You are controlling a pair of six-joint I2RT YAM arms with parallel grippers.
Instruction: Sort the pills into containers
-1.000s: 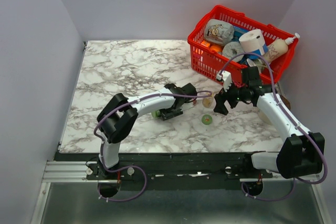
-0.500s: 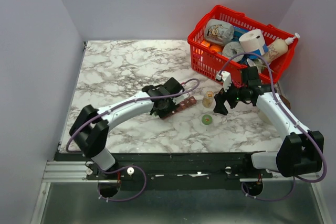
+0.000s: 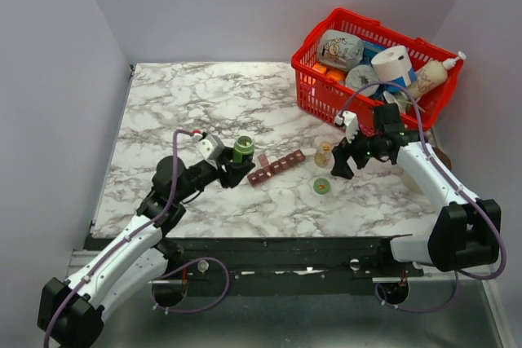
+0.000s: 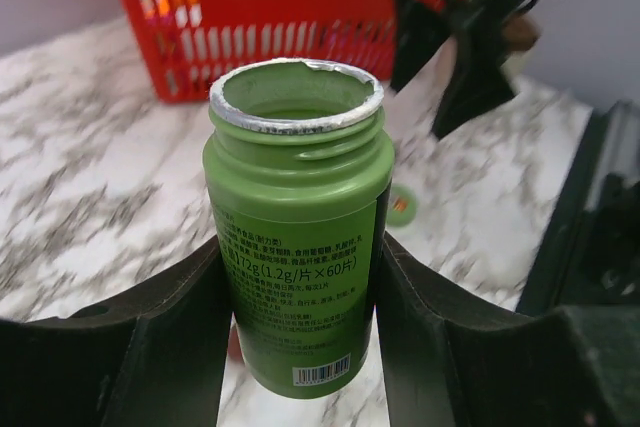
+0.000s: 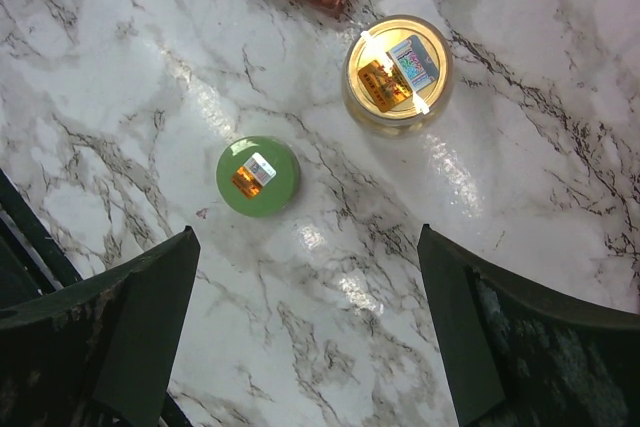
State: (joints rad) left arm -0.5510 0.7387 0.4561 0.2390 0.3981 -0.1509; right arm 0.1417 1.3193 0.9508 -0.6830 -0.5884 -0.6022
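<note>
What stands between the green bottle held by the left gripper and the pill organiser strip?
Nothing visible. The green bottle, clamped in the left gripper, is just left of the organiser strip, with only bare tabletop between. The green cap lies beyond the strip's other end.

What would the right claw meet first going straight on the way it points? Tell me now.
The right claw would probably meet bare marble table first. The green cap and small amber jar lie just off that line, likely missed; depth is unclear.

Centre-left, our left gripper (image 3: pixel 238 165) clamps the green bottle (image 3: pixel 243 150); centre-right, our right gripper (image 3: pixel 342 161) hangs wide open.
</note>
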